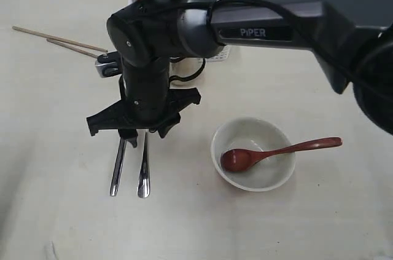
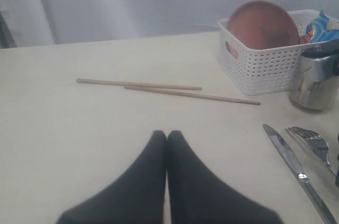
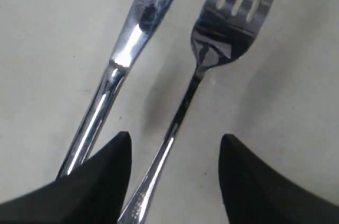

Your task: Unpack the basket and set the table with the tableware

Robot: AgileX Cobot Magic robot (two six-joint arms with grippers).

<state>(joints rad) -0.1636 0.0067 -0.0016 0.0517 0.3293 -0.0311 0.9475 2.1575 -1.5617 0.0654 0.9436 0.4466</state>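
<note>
My right gripper [image 1: 145, 132] [image 3: 176, 140] reaches across and hangs open, low over the steel fork [image 1: 144, 171] [image 3: 204, 60], whose handle runs between the fingers. The steel knife [image 1: 116, 168] [image 3: 135, 33] lies parallel just outside one finger. The off-white bowl [image 1: 261, 131] stands on the table [image 1: 49, 149] with the wooden spoon [image 1: 276, 151] resting in it. Two chopsticks [image 1: 58, 40] [image 2: 159, 87] lie at the far left. The steel cup [image 2: 313, 86] stands beside the white basket [image 2: 259, 65], which holds the brown plate [image 2: 263, 25]. My left gripper [image 2: 167, 135] is shut and empty above bare table.
A blue snack packet [image 2: 320, 27] sits in the basket to the right of the plate. The right arm [image 1: 264, 26] spans the upper middle of the exterior view and hides most of the basket there.
</note>
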